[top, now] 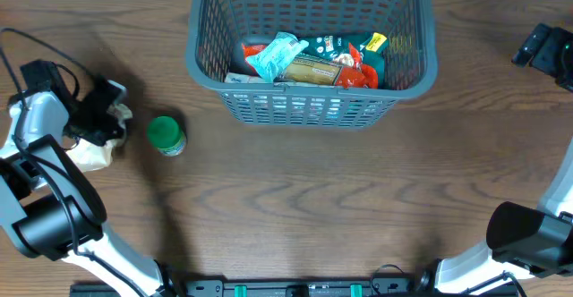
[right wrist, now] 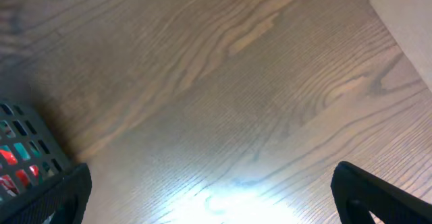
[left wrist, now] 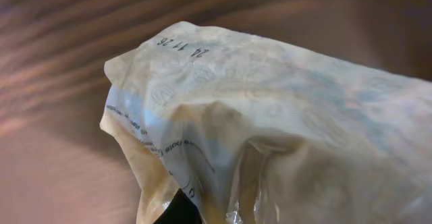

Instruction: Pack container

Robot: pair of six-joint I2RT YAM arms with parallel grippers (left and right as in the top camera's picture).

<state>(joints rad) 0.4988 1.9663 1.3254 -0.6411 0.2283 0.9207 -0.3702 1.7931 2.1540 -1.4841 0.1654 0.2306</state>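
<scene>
1. Left wrist view: a crumpled, cream, see-through bag (left wrist: 283, 116) fills most of the frame from the lower right. It has printed digits on its top fold, and the wood table (left wrist: 54, 42) lies behind it.
2. Overhead, left edge: the left gripper (top: 100, 109) sits on that bag with its jaws closed on the upper end. The bag's pale body shows below the gripper.
3. Near the bag, to its right, stands a green-lidded jar (top: 166, 136).
4. Right wrist view: the right gripper (right wrist: 210, 183) is spread wide and holds nothing, with bare table between its two dark fingers. The basket (right wrist: 27, 140) shows a corner at the left edge.
5. Overhead, upper right: that gripper is well to the right of the basket.
6. Farthest, top centre: the basket stands on the table, holding teal, red and tan packets (top: 309, 64).
</scene>
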